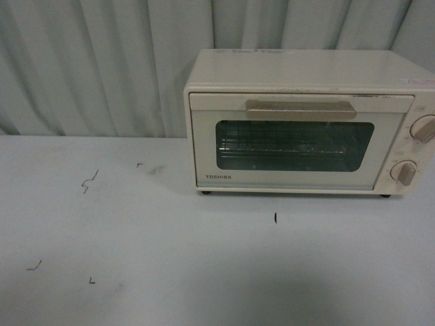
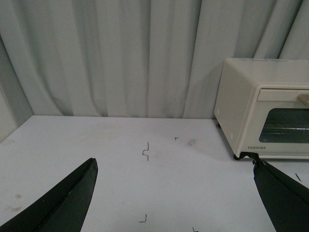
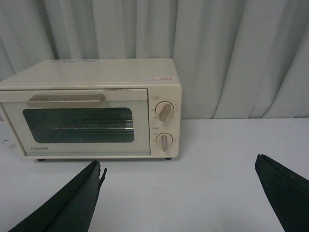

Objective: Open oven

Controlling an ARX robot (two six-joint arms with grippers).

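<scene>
The cream-white TOSHIBA oven [image 1: 306,122] stands on the white table at the back right in the front view, its glass door shut and its beige bar handle [image 1: 301,109] along the door's top edge. Two round knobs [image 1: 408,172] sit on its right side. Neither arm shows in the front view. The left gripper [image 2: 174,166] is open over bare table, with the oven [image 2: 263,113] off to one side and well away. The right gripper [image 3: 178,166] is open too, short of the oven [image 3: 91,106], whose wire rack shows through the window.
A grey pleated curtain [image 1: 102,61] hangs right behind the table [image 1: 170,258]. Small black pen marks [image 1: 90,182] dot the tabletop. The table's left edge meets a wall or panel [image 2: 7,121] in the left wrist view.
</scene>
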